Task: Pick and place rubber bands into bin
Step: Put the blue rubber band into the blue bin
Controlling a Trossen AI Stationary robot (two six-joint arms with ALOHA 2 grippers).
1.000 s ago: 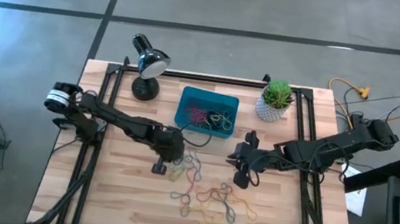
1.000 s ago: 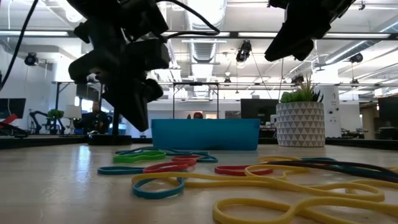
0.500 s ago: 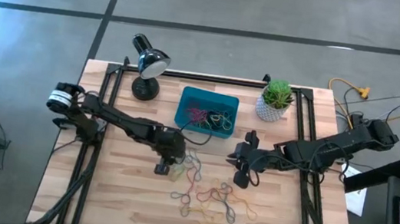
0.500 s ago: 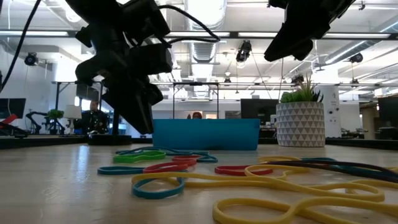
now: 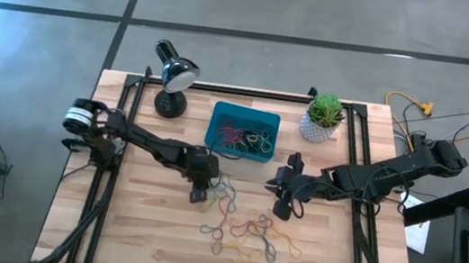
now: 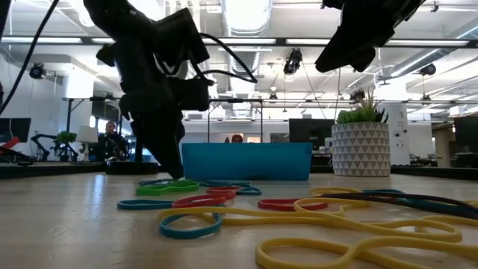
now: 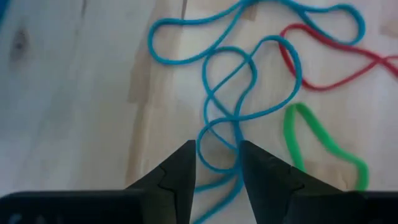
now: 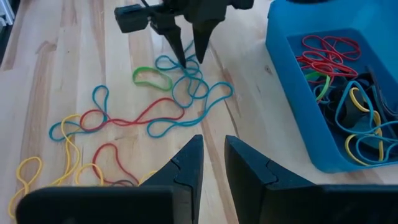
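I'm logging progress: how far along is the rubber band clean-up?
Partly done. Several rubber bands already lie in the teal bin. In hand: the left pincer, open, straddles a blue rubber band on the table. The right pincer waits nearby. Left: the mixed-colour loose bands scattered on the wood.

My work surface is a pale wooden table (image 5: 140, 228). On it lie the teal bin (image 5: 242, 132), a black desk lamp (image 5: 172, 73), a white plant pot (image 5: 317, 124), and loose rubber bands (image 5: 244, 228) of mixed colours spread in front of the bin
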